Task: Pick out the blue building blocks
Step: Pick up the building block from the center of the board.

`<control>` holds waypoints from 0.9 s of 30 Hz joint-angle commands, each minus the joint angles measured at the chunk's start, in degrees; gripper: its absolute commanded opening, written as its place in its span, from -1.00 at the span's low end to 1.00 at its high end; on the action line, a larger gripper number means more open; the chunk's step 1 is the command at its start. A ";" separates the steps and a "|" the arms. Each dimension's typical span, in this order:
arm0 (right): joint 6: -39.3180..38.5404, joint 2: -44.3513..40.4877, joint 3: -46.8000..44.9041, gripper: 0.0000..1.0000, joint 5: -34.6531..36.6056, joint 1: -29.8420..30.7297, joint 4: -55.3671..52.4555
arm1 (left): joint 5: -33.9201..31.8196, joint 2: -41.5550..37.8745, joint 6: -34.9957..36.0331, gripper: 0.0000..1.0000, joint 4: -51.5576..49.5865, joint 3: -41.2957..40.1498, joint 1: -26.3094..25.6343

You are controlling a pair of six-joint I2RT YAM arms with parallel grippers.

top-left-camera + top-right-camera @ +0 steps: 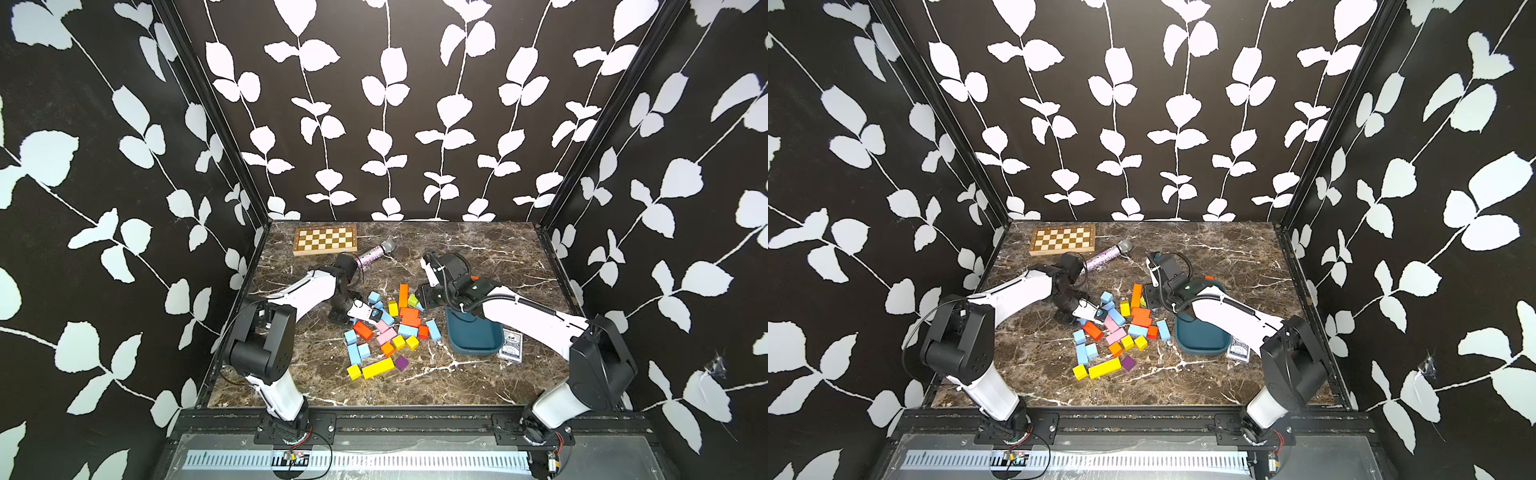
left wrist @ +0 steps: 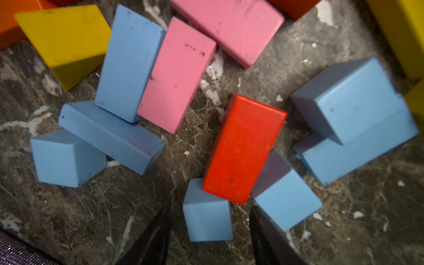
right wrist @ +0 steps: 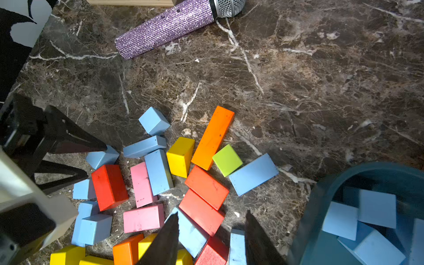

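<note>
Several blue building blocks [image 1: 358,352] lie mixed with pink, red, orange and yellow blocks in a pile at mid table, seen in both top views [image 1: 1087,353]. My left gripper [image 1: 376,314] is low at the pile's left edge. In the left wrist view it [image 2: 210,208] stands open around a small blue cube [image 2: 207,220], with a gap on each side; a red block [image 2: 244,149] leans on the cube. My right gripper [image 3: 212,213] hovers open over the pile's right side. More blue blocks [image 3: 376,208] lie in the dark teal tray [image 1: 473,347].
A chessboard [image 1: 325,240] and a glittery purple microphone [image 1: 374,252] lie at the back. A pack of cards [image 1: 510,346] sits right of the tray. A long yellow bar [image 1: 377,368] and a purple cube [image 1: 401,363] mark the pile's front.
</note>
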 commanded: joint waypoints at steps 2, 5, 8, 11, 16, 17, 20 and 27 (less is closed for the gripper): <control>-0.07 -1.76 -0.53 -0.10 -0.04 0.42 0.60 | -1.89 1.81 0.66 0.08 0.05 0.69 0.38; 0.12 -1.62 -0.62 -0.09 -0.16 0.42 0.84 | -2.68 2.69 0.39 0.08 0.82 1.05 0.39; 0.15 -1.52 -0.22 -0.10 -0.30 0.42 0.55 | -1.78 2.71 -0.11 0.08 0.43 1.43 0.38; 0.24 -1.79 -0.51 -0.09 -0.16 0.41 0.63 | -1.66 2.64 -0.40 0.08 1.01 1.04 0.41; 0.41 -1.75 -0.60 -0.09 -0.37 0.42 1.18 | -3.13 2.94 -1.26 -0.01 3.42 0.56 0.38; 0.35 -1.75 -0.55 -0.10 -0.34 0.42 1.17 | -3.19 2.75 -1.36 -0.03 3.97 0.41 0.39; 0.29 -1.95 -0.59 -0.10 -0.33 0.41 1.18 | -3.32 2.09 -1.17 -0.11 5.27 0.09 0.40; 0.25 -2.48 -0.96 -0.10 -0.15 0.42 1.40 | -2.77 0.06 -1.18 -0.31 3.50 0.47 0.39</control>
